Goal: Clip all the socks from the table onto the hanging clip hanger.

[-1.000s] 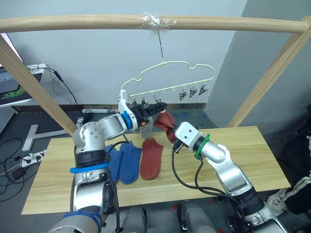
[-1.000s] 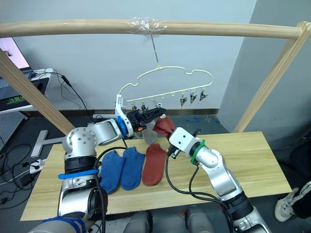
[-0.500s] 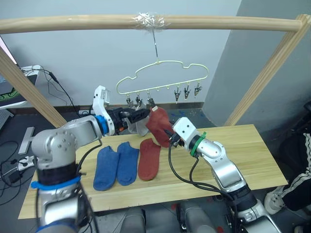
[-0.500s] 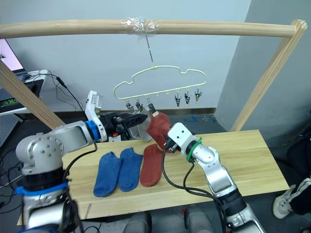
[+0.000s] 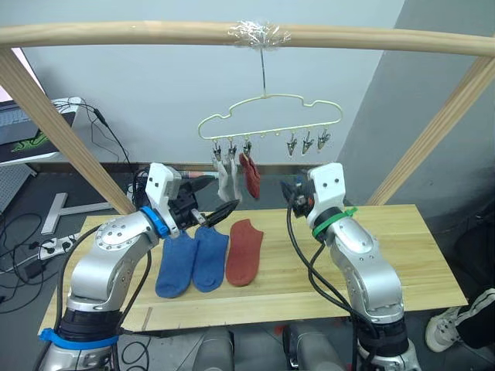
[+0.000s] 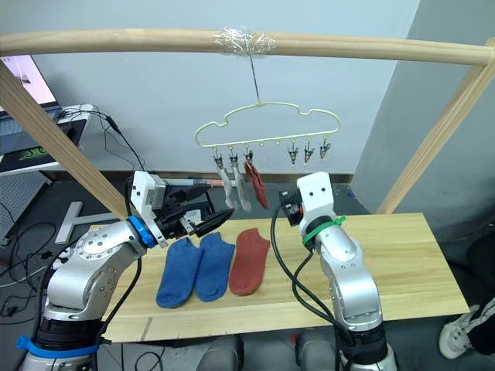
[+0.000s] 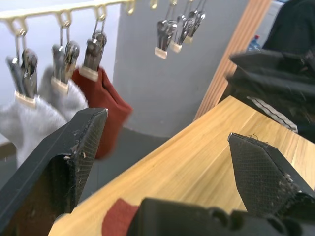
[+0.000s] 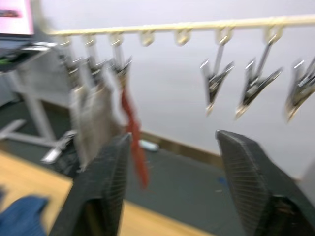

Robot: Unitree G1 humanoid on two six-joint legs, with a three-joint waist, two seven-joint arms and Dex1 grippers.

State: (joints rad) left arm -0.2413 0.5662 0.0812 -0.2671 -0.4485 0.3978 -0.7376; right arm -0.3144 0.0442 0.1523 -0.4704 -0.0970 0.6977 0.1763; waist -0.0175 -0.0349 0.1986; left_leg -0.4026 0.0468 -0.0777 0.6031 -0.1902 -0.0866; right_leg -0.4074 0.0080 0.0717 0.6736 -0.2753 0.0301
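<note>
Your two head cams look forward and down over the surface (image 5: 402,255); both wrist cams sit close, aimed up at the same clip hanger (image 6: 267,131).

The right wrist view is blurred, so the clip hanger's (image 8: 197,27) clips look smeared.

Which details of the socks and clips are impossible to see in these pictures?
- Red sock, right wrist view: blurred; the clip's grip is unclear.
- Blue socks: the left arm hides one edge.
</note>
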